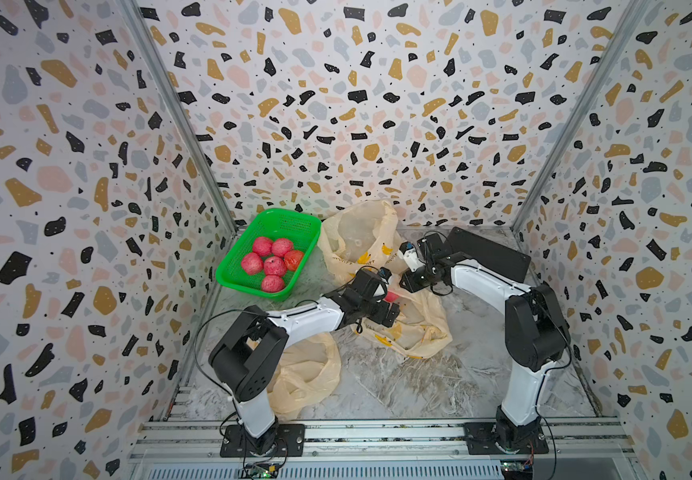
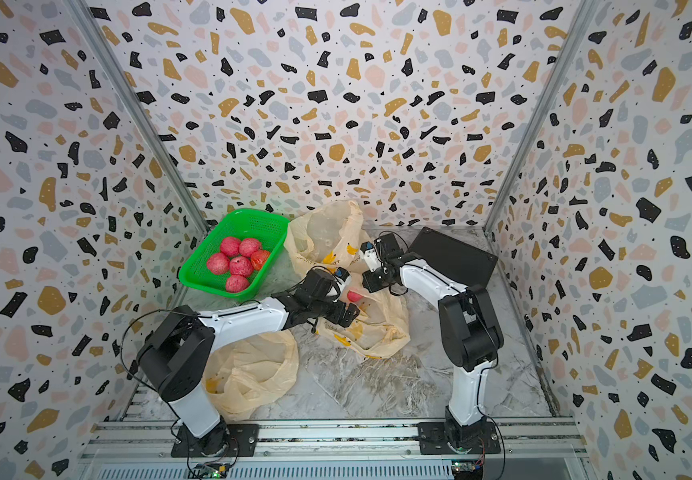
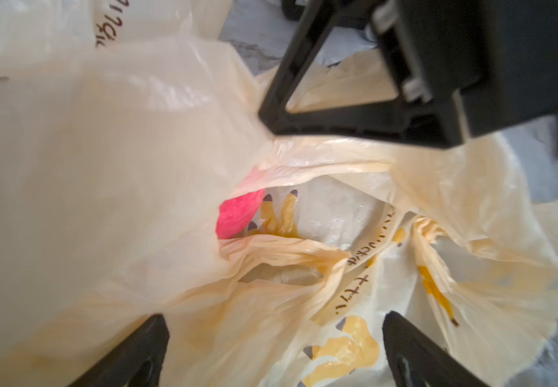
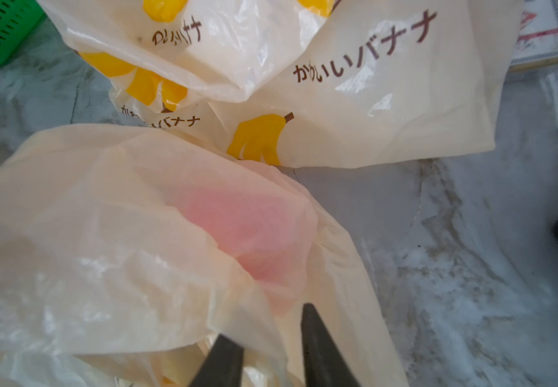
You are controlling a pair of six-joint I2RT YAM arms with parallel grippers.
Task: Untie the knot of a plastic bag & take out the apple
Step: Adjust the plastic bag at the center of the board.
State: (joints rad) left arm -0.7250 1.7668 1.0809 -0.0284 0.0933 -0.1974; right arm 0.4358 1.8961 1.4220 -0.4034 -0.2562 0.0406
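One apple [image 3: 237,214] in plastic bag [image 3: 103,167], just ahead of left end effector [image 3: 275,316]

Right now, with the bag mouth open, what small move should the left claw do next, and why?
Probably lower the open left claw into the opening toward the apple. The apple shows uncovered inside the bag, and the right claw seems to pinch its rim, holding the mouth apart.

Bright, even light fills the enclosure in both top views, its patterned walls [image 1: 86,166] splayed outward by perspective, shadows faint on the table [image 1: 398,382]. Glare streaks a banana-print bag [image 4: 364,87]; the plastic bag [image 3: 86,167] blurs close to the left wrist lens.
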